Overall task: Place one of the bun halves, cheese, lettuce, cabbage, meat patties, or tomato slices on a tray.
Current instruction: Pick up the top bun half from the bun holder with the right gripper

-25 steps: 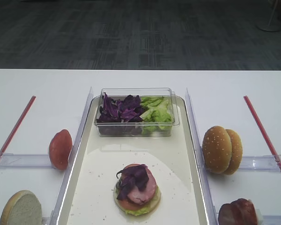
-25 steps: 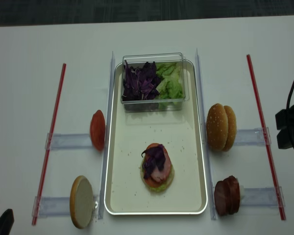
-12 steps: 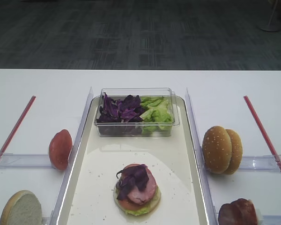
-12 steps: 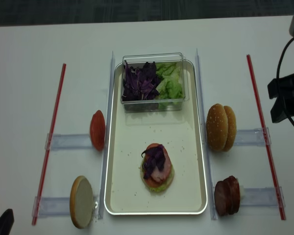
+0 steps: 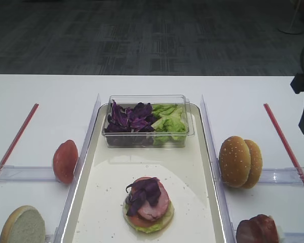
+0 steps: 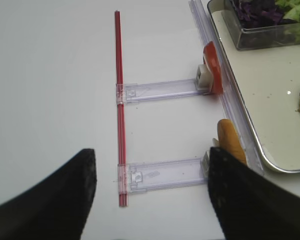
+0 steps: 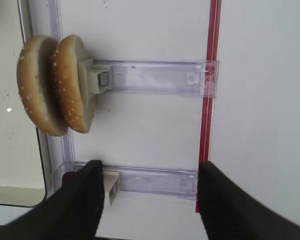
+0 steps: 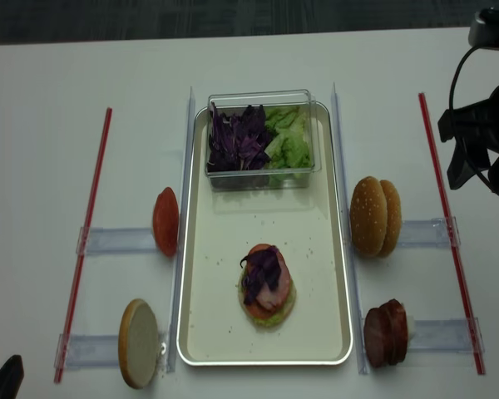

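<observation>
Gripper on the right (image 7: pixel 150 172): hung above the table with fingers spread wide, nothing between them. Judged poised that way to drop over a sesame bun (image 7: pixel 55 82), the wide gap suiting its dome.

Just ahead of the fingertips and off toward the tray side: two buns stood on edge, pressed together, propped by a clear holder (image 7: pixel 155 77), presumably so that fingers could close on one from either face. Nearer the table's front edge: a second holder, with patties (image 8: pixel 385 332) at its tray end. Alongside on the outer side: red strip (image 7: pixel 210 100), flat on the table, no obstacle.

Farther inward, past the buns: tray (image 8: pixel 233 249), with a stack (image 8: pixel 266 284) of bun base, greens, red slices and cabbage already built, still lacking a top. Beyond that, at the tray's far end: clear box (image 8: pixel 262 133) of cabbage (image 8: pixel 237 137) and lettuce (image 8: pixel 289 141).

Likely snag: twin buns touching, so easy to drag both or topple the spare.

Gripper on the left (image 6: pixel 150 165): also wide open and empty, parked well away over its own holders, with tomato slice (image 6: pixel 211 67) ahead of it.
</observation>
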Action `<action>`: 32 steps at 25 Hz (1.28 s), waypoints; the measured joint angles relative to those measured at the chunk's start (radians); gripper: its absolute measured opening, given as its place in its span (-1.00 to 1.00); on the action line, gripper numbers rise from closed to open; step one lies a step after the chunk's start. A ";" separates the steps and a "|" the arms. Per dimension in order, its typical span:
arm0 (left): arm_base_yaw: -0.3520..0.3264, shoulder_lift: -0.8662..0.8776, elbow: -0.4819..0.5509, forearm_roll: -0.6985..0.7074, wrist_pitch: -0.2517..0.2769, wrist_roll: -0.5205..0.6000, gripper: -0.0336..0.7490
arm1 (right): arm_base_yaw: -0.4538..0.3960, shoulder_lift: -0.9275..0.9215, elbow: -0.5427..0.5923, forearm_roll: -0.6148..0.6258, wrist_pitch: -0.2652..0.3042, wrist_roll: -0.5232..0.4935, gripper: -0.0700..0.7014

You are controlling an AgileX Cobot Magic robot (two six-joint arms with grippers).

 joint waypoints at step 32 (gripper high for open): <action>0.000 0.000 0.000 0.007 0.000 -0.001 0.21 | 0.129 0.148 -0.007 0.000 -0.131 -0.004 0.34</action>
